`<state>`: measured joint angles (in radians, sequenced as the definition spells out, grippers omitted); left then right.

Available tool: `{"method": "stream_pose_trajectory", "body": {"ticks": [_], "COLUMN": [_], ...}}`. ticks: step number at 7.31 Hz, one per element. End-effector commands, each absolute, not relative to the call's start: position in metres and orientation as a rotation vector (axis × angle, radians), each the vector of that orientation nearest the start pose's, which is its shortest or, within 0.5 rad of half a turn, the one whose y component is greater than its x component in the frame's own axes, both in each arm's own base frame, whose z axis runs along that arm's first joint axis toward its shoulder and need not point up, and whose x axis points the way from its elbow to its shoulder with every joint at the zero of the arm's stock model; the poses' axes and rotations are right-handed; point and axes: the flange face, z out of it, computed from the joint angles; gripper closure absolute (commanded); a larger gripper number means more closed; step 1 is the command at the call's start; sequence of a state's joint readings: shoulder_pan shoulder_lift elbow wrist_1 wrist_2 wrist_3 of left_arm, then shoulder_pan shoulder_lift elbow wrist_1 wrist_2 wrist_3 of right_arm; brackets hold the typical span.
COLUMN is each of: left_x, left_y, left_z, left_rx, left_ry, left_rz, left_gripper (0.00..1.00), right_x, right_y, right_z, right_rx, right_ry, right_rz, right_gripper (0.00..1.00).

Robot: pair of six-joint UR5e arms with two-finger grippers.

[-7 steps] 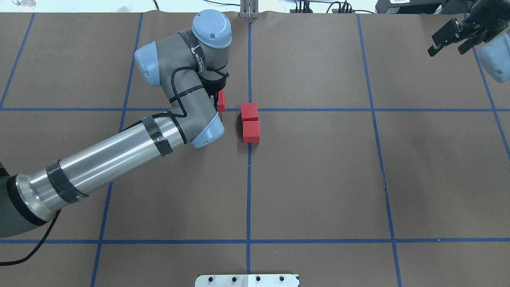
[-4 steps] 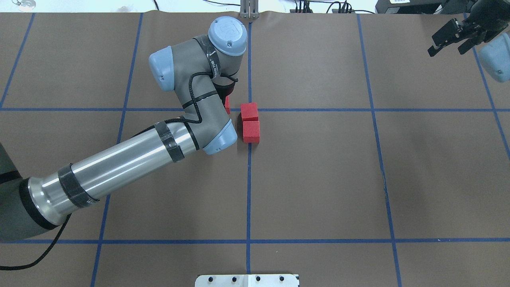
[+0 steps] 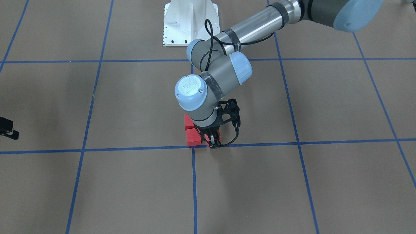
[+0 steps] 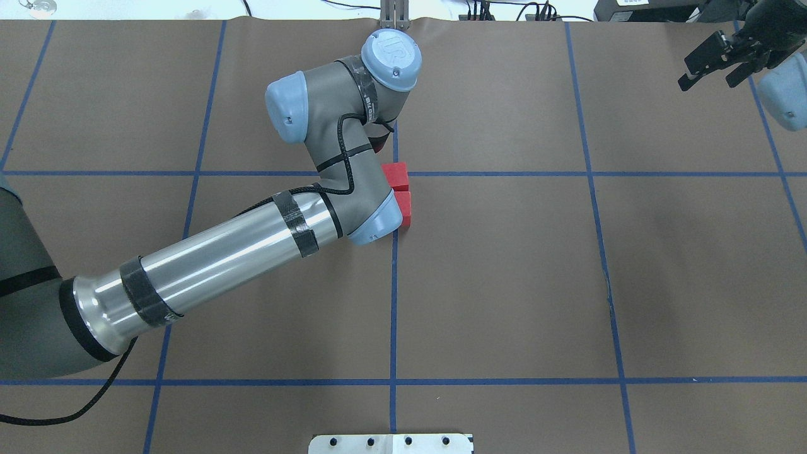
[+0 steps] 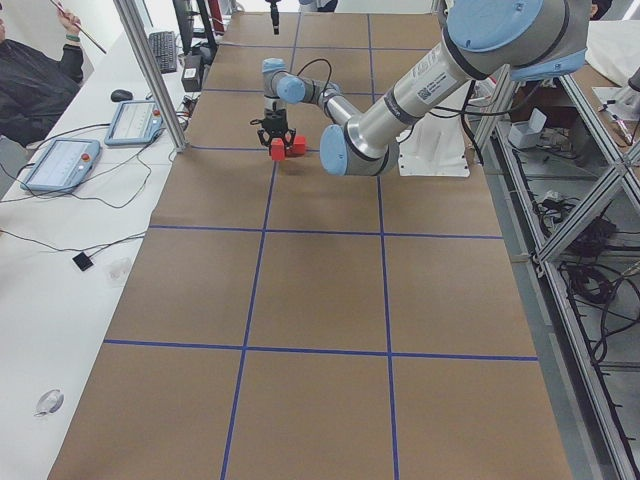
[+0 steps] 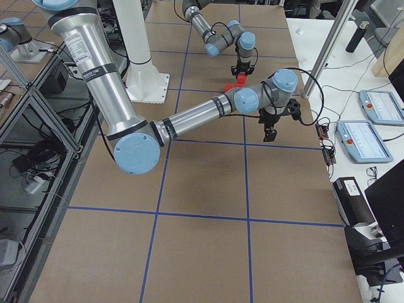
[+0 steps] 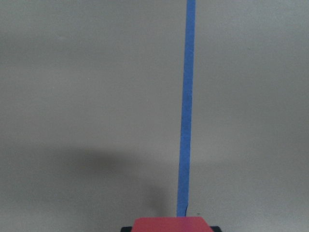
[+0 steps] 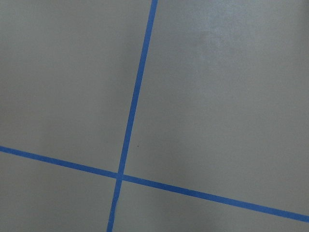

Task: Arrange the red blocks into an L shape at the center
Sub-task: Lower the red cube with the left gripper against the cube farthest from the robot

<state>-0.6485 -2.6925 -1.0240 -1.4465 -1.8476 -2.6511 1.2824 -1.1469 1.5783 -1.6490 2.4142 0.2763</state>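
Left arm: stretched out over the tabletop [image 4: 504, 284] to its middle, elbow bent, wrist turned straight down.
Left claw [image 3: 212, 142]: pointed downward, clamped on a red block [image 7: 171, 225].
Right arm: positioned at the far right corner.
Right claw [image 4: 706, 79]: held aloft, fingers spread apart.

Seen from overhead, the left arm [image 4: 334, 132] hides the left gripper [image 3: 212, 141] and nearly all of the gripped red block [image 4: 379, 145]; the right gripper [image 3: 6, 129] is cut by the front-facing view's edge.
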Motion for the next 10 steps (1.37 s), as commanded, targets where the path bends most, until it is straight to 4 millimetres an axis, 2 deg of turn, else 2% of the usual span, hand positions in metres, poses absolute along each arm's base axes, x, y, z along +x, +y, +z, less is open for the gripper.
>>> {"method": "stream_pose_trajectory", "body": {"ticks": [1, 5, 10], "left_x": [0.612, 0.622, 0.619], "left_y": [-0.593, -0.580, -0.586], "left_z": [0.177, 0.173, 0.171], "left_rx": [-0.396, -0.405, -0.409], "left_ry": [0.412, 0.418, 0.446], "left_rz": [-1.598, -1.574, -1.573], "left_gripper": [1.00, 1.00, 1.00], "right_x": [-0.128, -0.127, -0.128], "right_y": [-0.637, -0.637, -0.638], "right_z": [0.414, 0.415, 0.417], "right_rx": [0.086, 0.087, 0.082], "right_ry": [-0.894, -0.893, -0.890], "right_rz": [-0.160, -0.161, -0.159], "right_gripper": [0.01, 0.01, 0.01]}}
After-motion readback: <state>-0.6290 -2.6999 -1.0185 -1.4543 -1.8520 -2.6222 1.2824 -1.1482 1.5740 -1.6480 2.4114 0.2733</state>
